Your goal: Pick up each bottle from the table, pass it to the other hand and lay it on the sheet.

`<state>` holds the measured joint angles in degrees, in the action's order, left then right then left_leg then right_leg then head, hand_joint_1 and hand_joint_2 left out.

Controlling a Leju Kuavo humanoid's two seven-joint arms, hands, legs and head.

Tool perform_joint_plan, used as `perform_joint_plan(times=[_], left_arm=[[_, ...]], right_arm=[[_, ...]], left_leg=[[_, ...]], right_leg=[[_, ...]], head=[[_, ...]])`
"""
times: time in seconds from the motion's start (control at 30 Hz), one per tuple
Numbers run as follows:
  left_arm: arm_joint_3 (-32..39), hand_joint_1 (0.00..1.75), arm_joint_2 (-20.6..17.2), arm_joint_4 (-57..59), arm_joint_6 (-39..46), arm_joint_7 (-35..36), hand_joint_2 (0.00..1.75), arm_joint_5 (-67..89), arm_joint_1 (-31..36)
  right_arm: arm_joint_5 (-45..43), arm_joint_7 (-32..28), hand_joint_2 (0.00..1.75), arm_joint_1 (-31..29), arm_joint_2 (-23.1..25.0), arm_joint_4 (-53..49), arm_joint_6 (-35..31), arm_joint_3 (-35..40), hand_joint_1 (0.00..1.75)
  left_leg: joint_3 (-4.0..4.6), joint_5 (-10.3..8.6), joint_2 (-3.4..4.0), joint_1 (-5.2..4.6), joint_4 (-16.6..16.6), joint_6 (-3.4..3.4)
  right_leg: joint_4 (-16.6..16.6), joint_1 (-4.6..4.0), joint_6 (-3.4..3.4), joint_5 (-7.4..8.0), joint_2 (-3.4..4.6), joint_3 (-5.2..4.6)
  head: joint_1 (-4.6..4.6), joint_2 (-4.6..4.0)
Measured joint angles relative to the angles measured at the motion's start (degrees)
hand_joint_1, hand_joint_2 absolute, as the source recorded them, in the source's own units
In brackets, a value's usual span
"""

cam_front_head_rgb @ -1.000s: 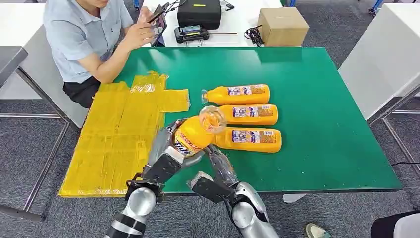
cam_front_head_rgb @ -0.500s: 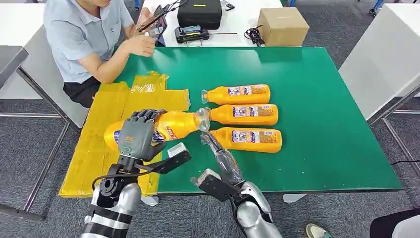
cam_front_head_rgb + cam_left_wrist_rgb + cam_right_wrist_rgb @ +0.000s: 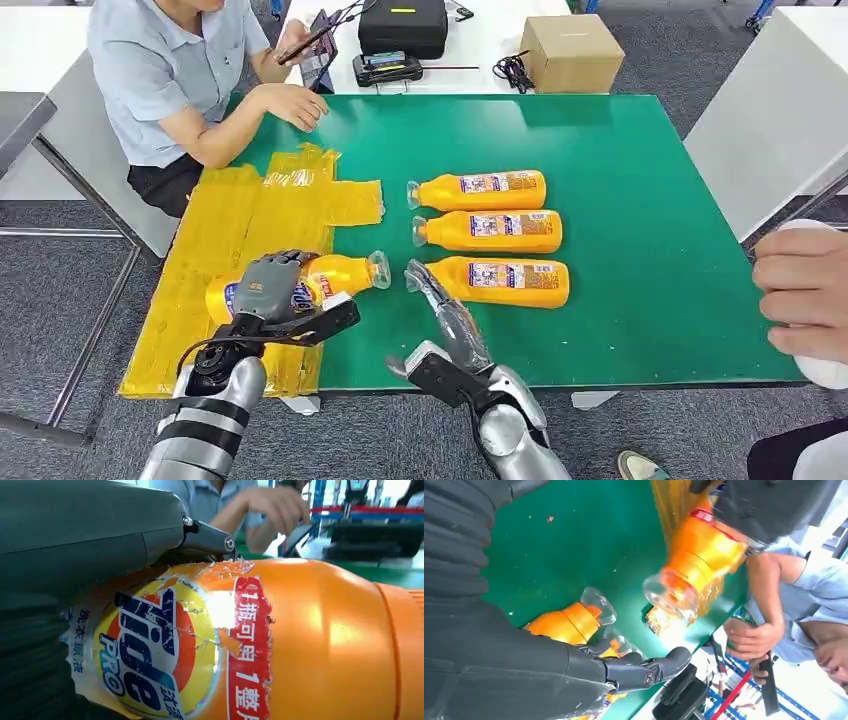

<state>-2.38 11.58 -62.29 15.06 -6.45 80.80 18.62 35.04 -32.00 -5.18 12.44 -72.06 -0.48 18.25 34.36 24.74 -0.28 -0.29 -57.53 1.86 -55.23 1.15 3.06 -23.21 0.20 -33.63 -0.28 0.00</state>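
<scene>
**Bottle held over yellow sheet, three on table**

Green table [image 3: 640, 300] is seen with a yellow sheet [image 3: 215, 270] along its 9 o'clock side. Nearest, at 7 o'clock, the left hand [image 3: 268, 290] is clamped around an orange bottle [image 3: 335, 274], held on its side over the sheet. Just beside it, the right hand [image 3: 440, 300] is seen with fingers extended, holding nothing. Beyond, three bottles [image 3: 485, 230] lie side by side. At 11 o'clock a seated person [image 3: 170, 70] is noted.

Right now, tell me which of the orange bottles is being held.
The orange detergent bottle over the yellow sheet, gripped by the left hand. The other three lie untouched in a row on the green table, apart from the open right hand.
</scene>
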Motion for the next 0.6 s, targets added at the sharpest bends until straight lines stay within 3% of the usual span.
perform_joint_plan(times=[0.3,0.33,0.37,0.4,0.43,0.5,0.6], left_arm=[[1.75,1.75,-1.73,9.3,3.45,1.18,1.75,2.64,2.84],[1.9,1.66,-1.92,10.03,3.74,1.22,1.75,2.8,3.15],[2.01,1.19,-2.03,10.58,3.8,1.25,1.75,3.02,3.39],[2.08,0.52,-2.17,11.17,3.8,1.4,1.75,3.32,3.62],[2.08,0.24,-2.25,11.64,3.8,1.55,1.75,3.84,3.83],[2.08,0.07,-2.36,12.39,3.8,1.75,1.75,4.72,4.15],[2.08,0.0,-2.4,13.57,3.59,2.34,1.75,6.08,4.68]], right_arm=[[-1.11,-1.01,1.75,-0.32,0.02,1.27,0.37,0.02,0.0],[-1.16,-1.05,1.75,-0.33,0.02,1.42,0.48,0.04,0.0],[-1.18,-1.07,1.75,-0.35,0.04,1.53,0.5,0.07,0.0],[-1.22,-1.07,1.75,-0.38,0.04,1.64,0.5,0.07,0.0],[-1.29,-1.09,1.75,-0.41,0.04,1.75,0.5,0.09,0.0],[-1.4,-1.11,1.75,-0.43,0.04,1.9,0.55,0.09,0.0],[-1.44,-1.2,1.75,-0.49,0.04,2.25,0.59,0.11,0.0]], left_leg=[[0.01,0.0,0.01,0.0,0.0,0.0],[0.0,0.0,0.01,0.0,0.0,0.0],[0.0,0.0,0.0,0.0,0.0,0.0],[0.0,0.0,0.0,0.0,0.0,0.0],[0.0,-0.01,0.0,0.0,0.0,0.0],[0.0,0.0,0.01,0.0,0.0,0.0],[0.0,0.0,0.01,0.0,0.0,0.0]], right_leg=[[0.0,0.0,0.0,0.0,0.0,0.0],[0.0,0.0,0.0,0.0,0.0,0.0],[0.0,0.0,0.0,0.0,0.0,0.0],[0.0,0.0,0.0,0.0,0.0,0.0],[-0.01,0.0,0.0,0.0,0.0,0.0],[-0.01,0.0,0.0,0.0,0.01,0.0],[0.0,0.0,0.0,0.0,0.0,0.0]], head=[[0.0,0.0],[0.0,0.0],[0.0,0.0],[0.0,0.0],[0.0,0.0],[0.0,0.0],[0.0,0.0]])
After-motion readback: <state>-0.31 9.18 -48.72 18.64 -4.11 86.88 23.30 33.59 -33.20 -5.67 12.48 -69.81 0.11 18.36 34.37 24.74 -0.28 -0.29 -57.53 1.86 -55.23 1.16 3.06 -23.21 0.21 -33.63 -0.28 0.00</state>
